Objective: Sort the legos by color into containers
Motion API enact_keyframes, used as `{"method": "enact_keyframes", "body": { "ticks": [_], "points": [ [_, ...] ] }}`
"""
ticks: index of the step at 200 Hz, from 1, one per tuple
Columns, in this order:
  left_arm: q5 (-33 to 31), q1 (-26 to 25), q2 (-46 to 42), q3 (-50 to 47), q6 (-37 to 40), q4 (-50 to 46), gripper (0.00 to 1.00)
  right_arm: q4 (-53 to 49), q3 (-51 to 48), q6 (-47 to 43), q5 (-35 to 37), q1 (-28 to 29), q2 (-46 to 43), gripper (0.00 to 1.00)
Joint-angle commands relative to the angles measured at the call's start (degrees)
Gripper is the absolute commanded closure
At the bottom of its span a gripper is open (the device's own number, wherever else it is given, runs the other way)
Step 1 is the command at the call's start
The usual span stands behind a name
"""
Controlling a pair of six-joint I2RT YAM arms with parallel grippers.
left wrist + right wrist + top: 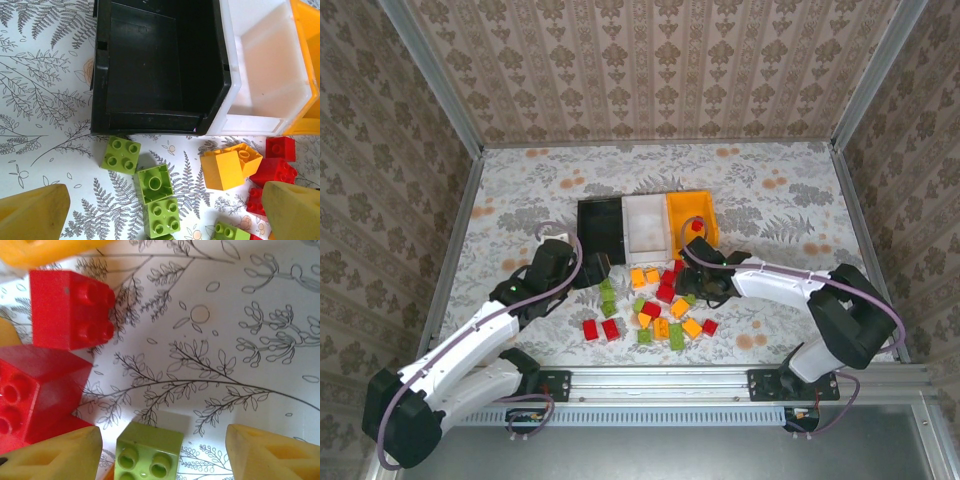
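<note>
Three bins stand in a row: black [584,228], white [646,246] and orange [710,212]. Red, orange-yellow and light green legos [653,305] lie scattered in front of them. My left gripper [594,270] is open just before the black bin [100,75]. It hovers over three green bricks [155,183], with a yellow brick [224,170] and red bricks [274,172] to their right. My right gripper [700,287] is open at the pile's right side. A green brick [148,452] sits between its fingers, nearer the left one, with a gap on its right.
The white bin [260,122] and orange bin [312,40] adjoin the black one. Several red bricks [70,310] lie left of my right gripper. Patterned tablecloth [790,200] extends free around the bins. Metal rails [660,380] edge the table.
</note>
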Motion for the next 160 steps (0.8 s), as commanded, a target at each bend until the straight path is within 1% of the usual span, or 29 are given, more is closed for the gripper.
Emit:
{"method": "enact_keyframes", "body": {
  "ticks": [1, 53, 72, 87, 116, 133, 151, 160],
  "points": [
    [0.7, 0.6, 0.0, -0.3, -0.5, 1.2, 0.00, -3.6, 2.2, 1.0, -0.1, 0.5, 1.7, 0.34],
    [1.2, 1.2, 0.0, -0.8, -0.5, 1.2, 0.00, -7.2, 1.3, 0.3, 0.3, -0.1, 2.8, 0.43],
    [1.5, 1.3, 0.0, -1.0, -0.6, 1.4, 0.00, -7.2, -0.9, 0.0, 0.3, -1.5, 2.0, 0.49],
    [1.5, 1.4, -0.1, -1.0, -0.6, 1.2, 0.00, -6.8, -2.5, -0.2, 0.9, -2.1, 0.8, 0.52],
    [1.6, 1.5, 0.2, -0.7, -0.4, 1.3, 0.00, -5.7, -3.4, -1.1, 0.7, -2.5, -0.7, 0.64],
    [2.0, 1.6, 0.4, -0.3, 0.2, 1.3, 0.00, -6.6, -2.3, -2.9, 1.4, -2.8, -3.2, 0.70],
    [1.8, 1.6, 0.2, -0.1, 0.5, 1.0, 0.00, -8.0, 0.2, -5.9, 1.6, -3.6, -6.9, 0.73],
    [1.5, 1.6, 0.1, 0.1, 0.5, 0.8, 0.00, -8.1, 2.4, -7.9, 1.5, -3.8, -10.2, 0.74]
  ]
}}
